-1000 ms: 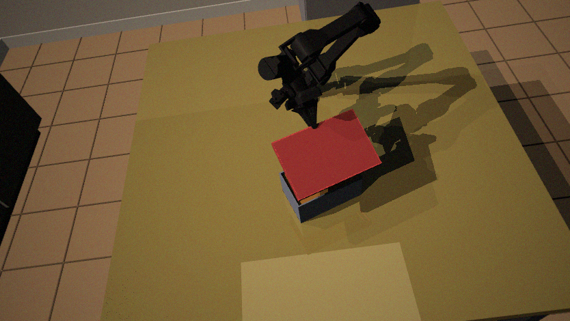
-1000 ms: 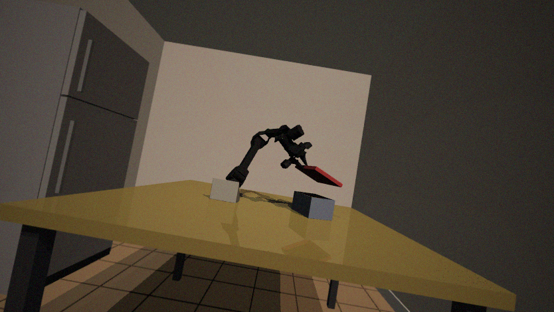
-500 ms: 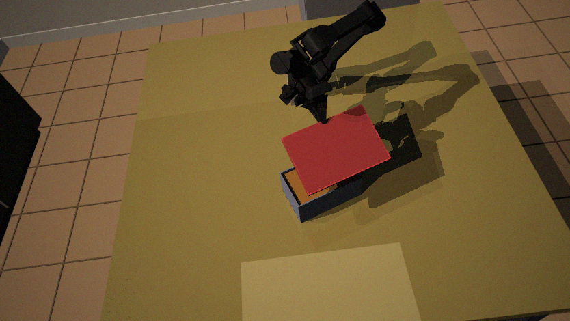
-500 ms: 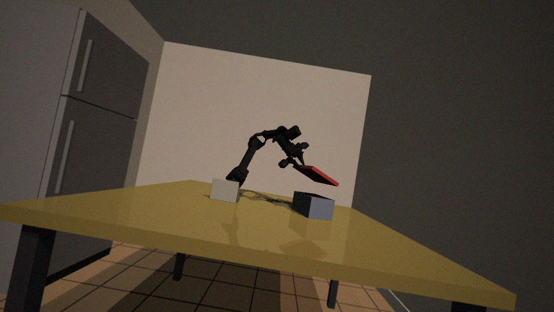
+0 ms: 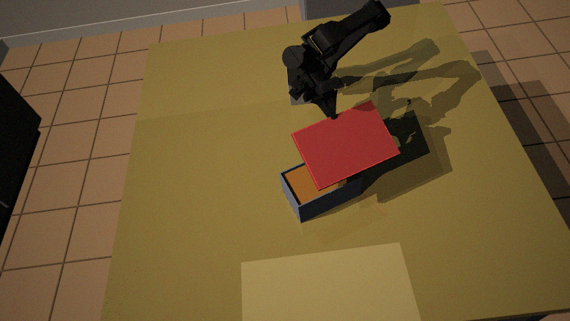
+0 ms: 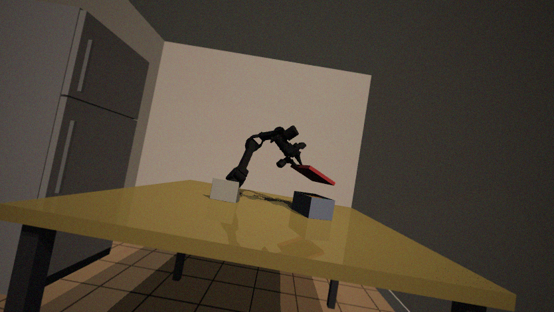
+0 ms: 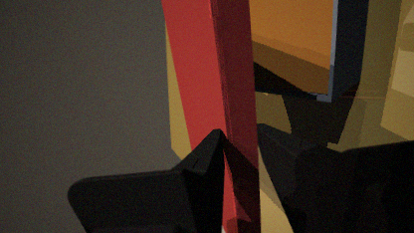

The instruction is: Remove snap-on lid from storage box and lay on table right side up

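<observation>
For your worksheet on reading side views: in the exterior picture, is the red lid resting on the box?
No. The lid hangs tilted in the air, held by the gripper, apart from the box below.

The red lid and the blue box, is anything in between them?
Nothing: the exterior view shows only air between the tilted red lid and the blue box.

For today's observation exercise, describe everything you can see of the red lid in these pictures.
The lid is a flat red rectangle with a darker red rim, plain and hard-looking, perhaps plastic. It is off the box and in the air above it, touching neither box nor table. It tilts, high at the gripped edge, low at the far end. Only the tool touches it, shut on the middle of one edge.
</observation>
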`<state>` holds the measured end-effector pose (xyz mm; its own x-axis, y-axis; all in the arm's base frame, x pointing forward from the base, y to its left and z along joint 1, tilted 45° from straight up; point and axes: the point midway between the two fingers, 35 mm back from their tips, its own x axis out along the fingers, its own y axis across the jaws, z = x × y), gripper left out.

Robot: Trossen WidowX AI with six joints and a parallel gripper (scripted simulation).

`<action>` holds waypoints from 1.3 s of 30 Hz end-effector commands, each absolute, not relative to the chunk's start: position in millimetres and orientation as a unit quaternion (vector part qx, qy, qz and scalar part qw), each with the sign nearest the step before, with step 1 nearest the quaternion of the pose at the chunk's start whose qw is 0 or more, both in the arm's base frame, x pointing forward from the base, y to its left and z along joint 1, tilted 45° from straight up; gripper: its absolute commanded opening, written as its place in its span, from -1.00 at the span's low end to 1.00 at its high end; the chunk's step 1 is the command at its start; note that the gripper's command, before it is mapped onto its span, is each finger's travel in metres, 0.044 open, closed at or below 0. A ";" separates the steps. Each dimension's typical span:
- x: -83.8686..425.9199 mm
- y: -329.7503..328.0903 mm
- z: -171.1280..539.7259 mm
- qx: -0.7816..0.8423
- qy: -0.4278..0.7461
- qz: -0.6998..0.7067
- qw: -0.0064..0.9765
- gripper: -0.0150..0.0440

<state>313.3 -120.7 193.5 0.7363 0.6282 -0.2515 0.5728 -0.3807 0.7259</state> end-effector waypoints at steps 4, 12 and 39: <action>307.3 -111.0 204.1 0.832 0.360 0.035 0.421 -0.49; 300.9 -100.4 214.0 0.832 0.361 0.035 0.420 -0.49; 279.1 -65.0 247.6 0.833 0.361 0.035 0.418 -0.49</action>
